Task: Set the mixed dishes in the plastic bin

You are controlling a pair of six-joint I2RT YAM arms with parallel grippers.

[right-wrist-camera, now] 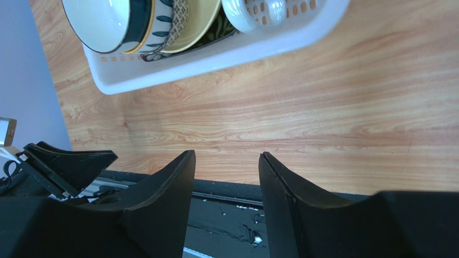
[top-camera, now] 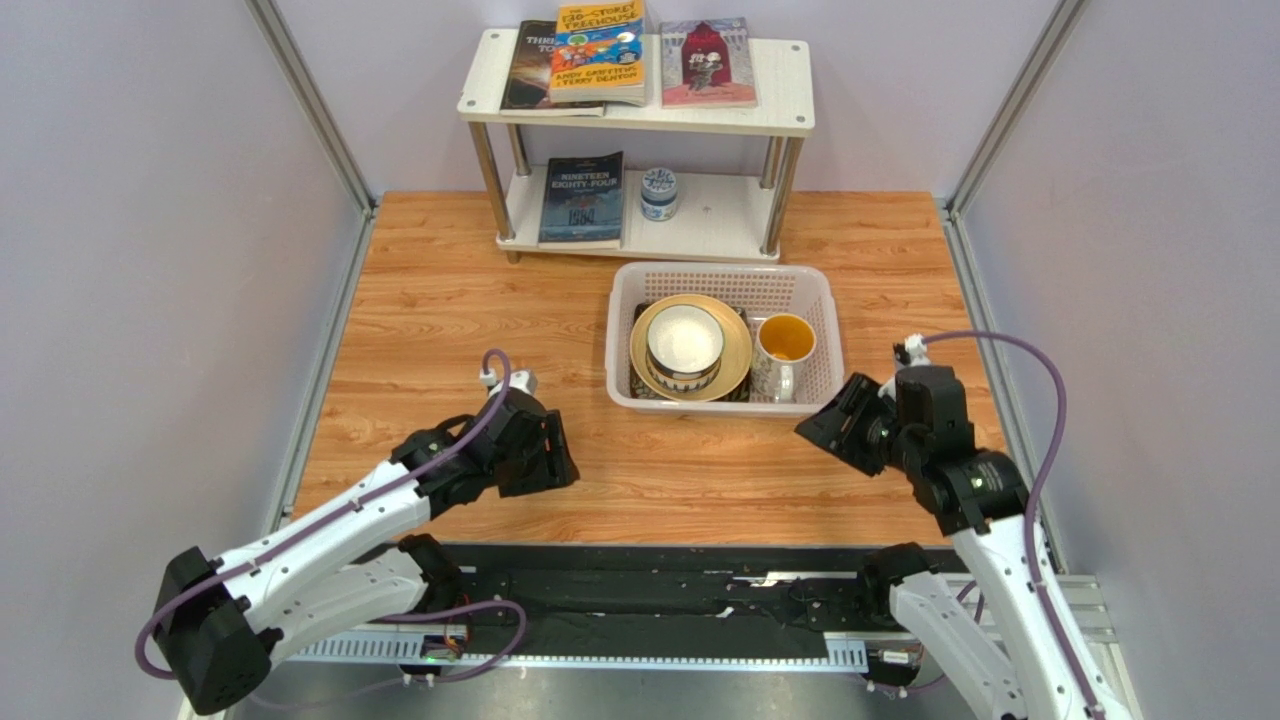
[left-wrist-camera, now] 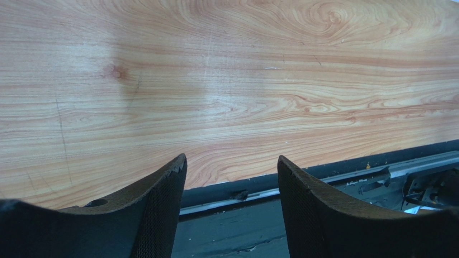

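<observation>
Mixed dishes: all sit inside the plastic bin, centre-right of the overhead view.
Stack: round yellow plate w/ small bowls nested on top. The uppermost bowl is white inside and dark outside.
Black floral plate: under the yellow one. We catch only its edge, top of the right wrist view.
Mug: white w/ yellow inside, upright at the bin's right end, just beside the stack.
Bin position: on the wood table, just below the shelf unit in the frame.
Left gripper: lower left of centre in the overhead view, well apart from the bin. We see its jaws wide apart over bare wood, nothing btwn them.
Right gripper: lower right in the overhead view, near the bin's lower-right corner, not touching. Its jaws are parted w/ a moderate gap and are empty.
Shelf contents: top centre of the overhead view. We note books on both levels and a small blue-and-white jar on the lower one.
</observation>
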